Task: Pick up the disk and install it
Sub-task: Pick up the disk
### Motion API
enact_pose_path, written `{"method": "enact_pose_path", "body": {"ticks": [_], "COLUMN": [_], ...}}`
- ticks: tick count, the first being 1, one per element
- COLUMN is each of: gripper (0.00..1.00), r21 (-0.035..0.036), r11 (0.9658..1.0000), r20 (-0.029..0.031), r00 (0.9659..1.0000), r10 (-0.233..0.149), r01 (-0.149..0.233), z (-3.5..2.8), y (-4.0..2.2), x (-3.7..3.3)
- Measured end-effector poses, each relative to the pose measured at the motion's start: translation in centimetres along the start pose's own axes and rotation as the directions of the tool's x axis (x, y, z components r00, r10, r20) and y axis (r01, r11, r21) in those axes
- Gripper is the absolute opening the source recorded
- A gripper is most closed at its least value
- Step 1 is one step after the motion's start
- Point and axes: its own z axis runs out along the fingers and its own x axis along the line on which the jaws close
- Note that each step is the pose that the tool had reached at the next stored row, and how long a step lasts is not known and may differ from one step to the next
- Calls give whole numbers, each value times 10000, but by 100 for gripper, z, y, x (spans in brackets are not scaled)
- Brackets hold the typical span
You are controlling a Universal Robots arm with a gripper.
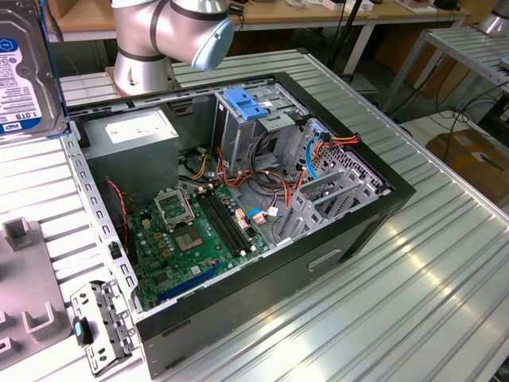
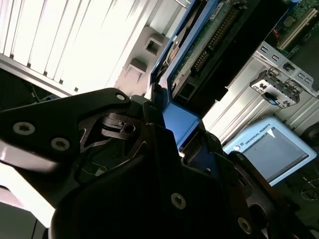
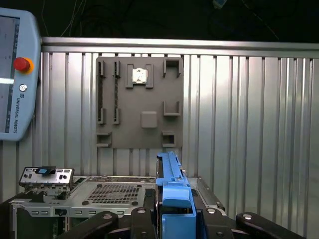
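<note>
The disk point(image 1: 24, 76): in the exterior view you've got it held off the table point(image 1: 413, 302) at that view's left edge. Label face is toward the cam, and it stands on edge w/ long axis approx upright, leaning a little; the frame cuts part of it. The arm point(image 1: 163, 32) shows its base + 1 grey joint w/ blue cap, behind the open PC case point(image 1: 318, 263). Inside the case you see 1 drive cage point(image 1: 246, 107) w/ blue top, 1 grey box point(image 1: 131, 131) w/ white sticker and 1 green board point(image 1: 199, 231). On the table at that view's left is 1 grey fixture plate point(image 1: 24, 310); 1 metal bracket point(image 1: 99, 326) is attached to the case's edge, swung open.

Second wrist view: the gripper point(image 2: 182, 127) is clamped on the disk point(image 2: 202, 45) by its blue rail, w/ black fingers point(image 2: 149, 114) either side. You see the disk edge-on, circuit side showing, long axis running straight out from the jaws. Beyond it are 1 pendant point(image 2: 271, 149), the metal bracket point(image 2: 276, 87) and the fixture plate point(image 2: 142, 55).

First wrist view: the gripper point(image 3: 174, 219) pinches the blue rail of the disk point(image 3: 172, 186), thin edge to the cam, long axis pointing away. Behind it are the fixture plate point(image 3: 139, 104) w/ 1 small chip point(image 3: 139, 75) seated in it, the pendant point(image 3: 15, 74) and the metal bracket point(image 3: 46, 176).
</note>
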Motion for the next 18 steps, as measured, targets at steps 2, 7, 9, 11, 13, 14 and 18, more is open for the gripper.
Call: {"method": "enact_pose_path", "body": {"ticks": [2,7,9,11,13,14,18], "gripper": [37,37,37,37,37,37,37], "r21": [-2,-1,-1,-1,-1,-1,-2], "r11": [10000,10000,10000,10000,10000,10000,10000], "r20": [-1,-1,-1,-1,-1,0,-1], "r00": [10000,10000,10000,10000,10000,10000,10000], "r10": [0,0,1,0,0,-1,0], "r01": [0,0,-1,0,0,1,0], "z": [0,3,4,5,7,7,9], "y": [-48,-166,-249,-313,-373,-405,-547], "x": [1,2,3,4,5,6,7]}}
